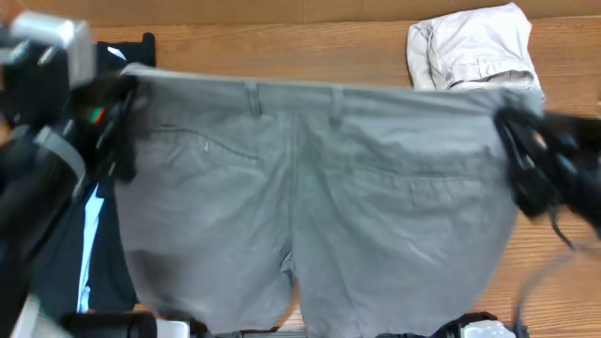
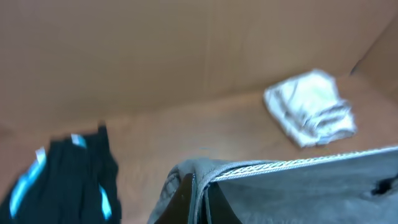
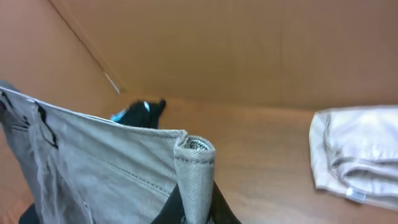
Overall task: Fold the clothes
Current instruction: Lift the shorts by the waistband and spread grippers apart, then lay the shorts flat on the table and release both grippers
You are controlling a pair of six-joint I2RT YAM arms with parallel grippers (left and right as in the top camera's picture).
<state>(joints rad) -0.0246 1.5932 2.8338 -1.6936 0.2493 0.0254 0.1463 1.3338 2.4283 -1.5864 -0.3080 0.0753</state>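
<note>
Left fingers clamped on grey shorts waistband, right fingers clamped on opposite end

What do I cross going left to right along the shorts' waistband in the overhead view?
In order: left hand → grey shorts → right hand, each hand shut on a waistband corner. The black striped garment and beige garment overlap these, so omitted.

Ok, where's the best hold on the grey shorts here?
The waistband's two end corners, each from its own outer side: the grey shorts spread flat with the thick band taut between left gripper and right gripper, so pinching there likely keeps them square.
</note>
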